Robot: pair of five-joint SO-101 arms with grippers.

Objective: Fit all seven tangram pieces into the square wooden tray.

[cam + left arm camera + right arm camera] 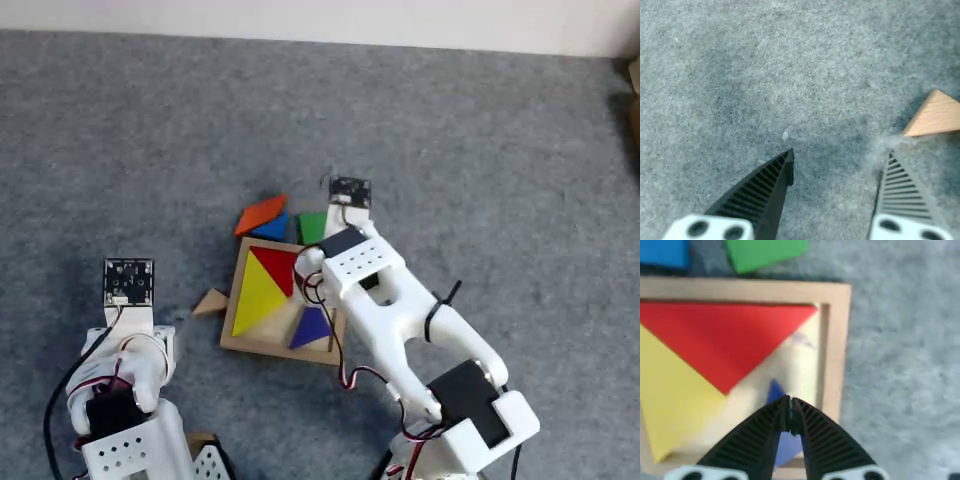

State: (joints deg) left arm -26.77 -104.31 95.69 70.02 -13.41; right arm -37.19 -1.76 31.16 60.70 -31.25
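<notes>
The square wooden tray [236,343] holds a red triangle [277,266], a large yellow triangle [255,295] and a small purple triangle [311,327]. Just beyond its far edge lie an orange parallelogram [260,213], a blue triangle [272,229] and a green square [312,226]. A plain wood triangle [210,302] rests on the carpet left of the tray. My right gripper [790,412] is shut, its tips over the purple triangle [774,390] near the tray's right rim [835,350]. My left gripper [840,154] stands open above bare carpet, the wood triangle [935,115] just beyond one fingertip.
Grey carpet covers the whole surface. The right arm [380,290] reaches over the tray's right side, and the left arm [130,360] sits at the near left. A pale wall edge runs along the far side.
</notes>
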